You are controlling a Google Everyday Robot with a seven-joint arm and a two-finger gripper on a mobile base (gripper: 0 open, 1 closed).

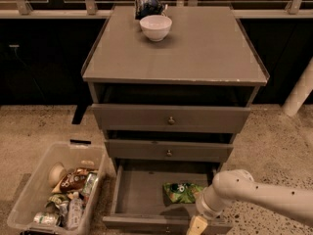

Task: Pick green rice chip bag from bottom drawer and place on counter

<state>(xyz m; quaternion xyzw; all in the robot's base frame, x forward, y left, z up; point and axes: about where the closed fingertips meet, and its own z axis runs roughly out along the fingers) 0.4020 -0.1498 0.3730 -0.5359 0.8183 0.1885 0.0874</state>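
Observation:
The green rice chip bag (pixel 182 192) lies flat on the floor of the open bottom drawer (pixel 139 192), toward its right side. The counter (pixel 186 48) is the grey top of the cabinet. My white arm reaches in from the lower right, and my gripper (pixel 197 226) hangs at the bottom edge of the view, over the drawer's front right corner, just in front of and slightly right of the bag. Most of the gripper is cut off by the frame edge.
A white bowl (pixel 155 27) and a dark blue bag (pixel 146 6) sit at the back of the counter. The two upper drawers (pixel 170 120) are pulled out a little. A clear bin (pixel 29 195) of snacks and cans stands on the floor at the left.

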